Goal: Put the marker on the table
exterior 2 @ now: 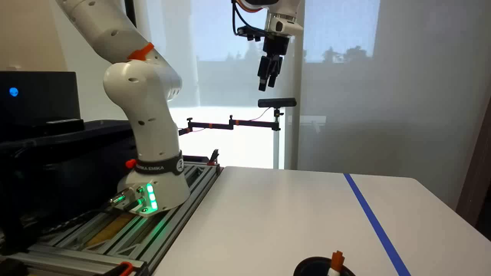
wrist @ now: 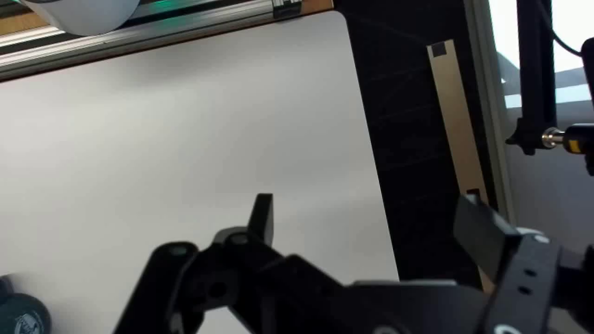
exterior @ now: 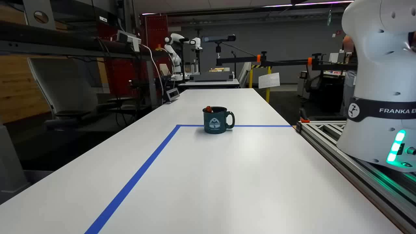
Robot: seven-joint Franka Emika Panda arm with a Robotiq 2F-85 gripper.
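Note:
The marker (exterior: 209,109) stands in a dark teal mug (exterior: 215,123) on the white table (exterior: 247,185). Only its reddish-orange end and a bit of white below it show above the rim; the rest is hidden inside. In an exterior view the marker (exterior 2: 336,262) leans to one side of the mug (exterior 2: 307,266), which the lower frame edge cuts off. My gripper (exterior 2: 267,85) hangs high above the far part of the table, well away from the mug. In the wrist view the gripper (wrist: 369,211) is open with nothing between its fingers. The mug (wrist: 23,317) shows at the lower left corner there.
Blue tape (exterior: 143,169) marks lines on the table. The robot base (exterior 2: 155,188) stands on a metal-railed bench (exterior 2: 199,195) along one table edge. A camera on a jointed arm (exterior 2: 277,102) stands beyond the table's end. A small grey device (exterior: 173,94) sits at the table's edge.

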